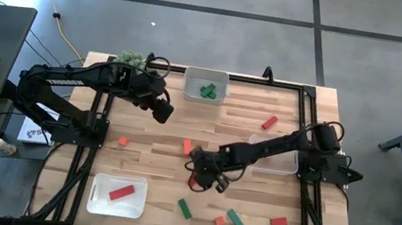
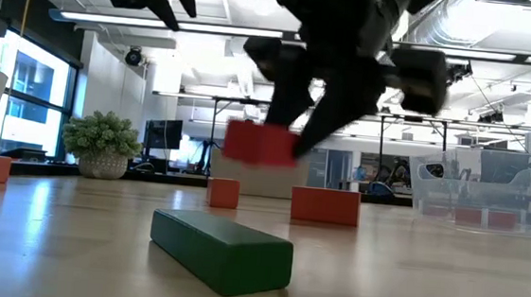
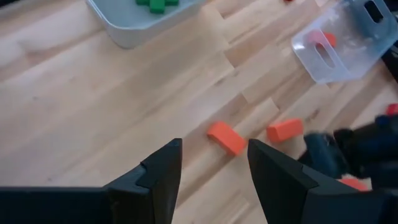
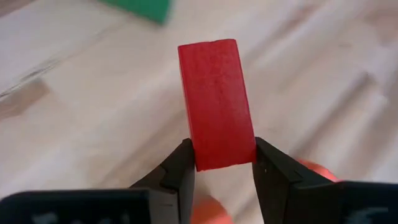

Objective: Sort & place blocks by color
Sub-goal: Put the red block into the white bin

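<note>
My right gripper (image 1: 216,181) hangs over the table's middle, shut on a red block (image 4: 214,99), which also shows in the low view (image 2: 258,143). My left gripper (image 1: 162,111) stands open above the far left part of the table, nothing between its fingers (image 3: 214,168). A white tray (image 1: 205,94) at the far middle holds green blocks (image 1: 207,91). Another white tray (image 1: 99,193) at the near left holds a red block (image 1: 121,192). A clear tray (image 1: 277,161) stands at the right. Loose orange blocks (image 1: 187,147), green blocks (image 1: 184,208) and red blocks (image 1: 269,123) lie flat on the wood. My right gripper pinches the red block's end (image 4: 222,155) between its two fingers, one on each long side. The fingers slant down and lie along the block, which sticks out past their tips. The block is lifted clear of the table (image 2: 258,143).
A green plant ball (image 1: 131,58) sits at the far left corner. Near the front edge lie a green block (image 1: 234,218), an orange block (image 1: 219,221) and a red block (image 1: 278,222). Another orange block (image 1: 124,140) lies left of the middle. Black frame rails run along the table's sides.
</note>
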Motion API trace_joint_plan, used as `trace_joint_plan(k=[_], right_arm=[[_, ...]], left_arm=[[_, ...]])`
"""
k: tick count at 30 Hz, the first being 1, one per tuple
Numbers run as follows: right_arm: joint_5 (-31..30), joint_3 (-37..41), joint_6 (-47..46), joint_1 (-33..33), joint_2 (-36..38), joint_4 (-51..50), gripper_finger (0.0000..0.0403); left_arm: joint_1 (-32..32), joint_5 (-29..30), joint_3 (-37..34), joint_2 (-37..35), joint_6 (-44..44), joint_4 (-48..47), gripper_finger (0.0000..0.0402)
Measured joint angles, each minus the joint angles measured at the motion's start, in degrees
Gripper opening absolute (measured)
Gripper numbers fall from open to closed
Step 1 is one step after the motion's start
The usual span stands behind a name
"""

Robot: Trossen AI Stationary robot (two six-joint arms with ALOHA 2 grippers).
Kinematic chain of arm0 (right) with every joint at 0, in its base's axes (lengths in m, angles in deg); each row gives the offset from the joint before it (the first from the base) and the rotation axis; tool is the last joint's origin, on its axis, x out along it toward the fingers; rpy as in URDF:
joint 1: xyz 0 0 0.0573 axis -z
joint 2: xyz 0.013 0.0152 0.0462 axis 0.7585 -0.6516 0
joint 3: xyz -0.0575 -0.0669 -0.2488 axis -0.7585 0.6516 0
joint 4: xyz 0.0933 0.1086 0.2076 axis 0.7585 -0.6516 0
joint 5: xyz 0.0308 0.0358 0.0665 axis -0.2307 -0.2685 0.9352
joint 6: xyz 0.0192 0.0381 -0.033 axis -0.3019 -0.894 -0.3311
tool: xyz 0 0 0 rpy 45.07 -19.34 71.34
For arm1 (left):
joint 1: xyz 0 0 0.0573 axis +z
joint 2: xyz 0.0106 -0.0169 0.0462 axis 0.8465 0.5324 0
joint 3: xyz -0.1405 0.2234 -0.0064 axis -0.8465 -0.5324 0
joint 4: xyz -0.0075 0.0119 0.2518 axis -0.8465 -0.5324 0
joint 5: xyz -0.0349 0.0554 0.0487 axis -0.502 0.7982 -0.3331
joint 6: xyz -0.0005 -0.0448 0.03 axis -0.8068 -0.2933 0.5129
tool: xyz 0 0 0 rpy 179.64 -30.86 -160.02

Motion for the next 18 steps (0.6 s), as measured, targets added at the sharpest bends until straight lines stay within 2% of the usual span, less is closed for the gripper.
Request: trace_joint_plan(k=[5, 12, 18], right_arm=[[-1.5, 0.0, -2.3, 2.8, 3.7, -0.4, 0.0106], [-7.4, 0.0, -4.5, 5.4, 9.2, -0.4, 0.0106], [-12.2, 0.0, -4.5, 6.7, 13.0, -0.5, 0.0106]], left_arm=[[0.0, -2.2, 0.0, 0.0, 0.0, 0.1, 0.0172], [0.0, -5.4, 0.0, 0.0, 1.4, 0.1, 0.0172], [0.1, -5.6, 0.0, 0.0, 1.4, 0.0, 0.0173]])
